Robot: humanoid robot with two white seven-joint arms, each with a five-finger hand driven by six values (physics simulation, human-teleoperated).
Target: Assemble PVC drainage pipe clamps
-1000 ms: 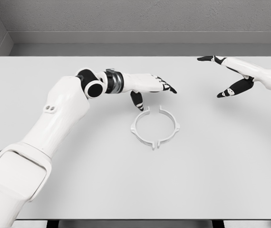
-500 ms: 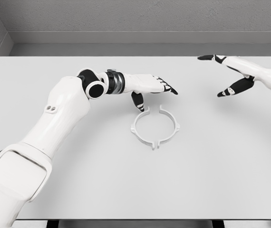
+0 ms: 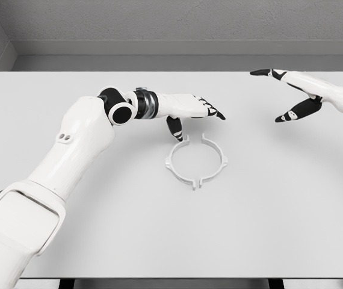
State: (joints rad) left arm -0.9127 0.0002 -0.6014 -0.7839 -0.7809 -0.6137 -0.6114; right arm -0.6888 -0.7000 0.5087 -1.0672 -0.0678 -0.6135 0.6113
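Two white half-ring clamp pieces lie on the white table (image 3: 99,241), facing each other so they form a ring (image 3: 196,159) with small gaps at the top and bottom. My left hand (image 3: 195,117) hovers just above the ring's upper left, fingers stretched out flat and thumb pointing down near the left half's top tab. It holds nothing. My right hand (image 3: 280,95) hangs open over the table's far right, well away from the ring, thumb and fingers spread wide.
A grey wall runs behind the table's far edge (image 3: 171,71). Nothing else lies on the tabletop besides the clamp ring.
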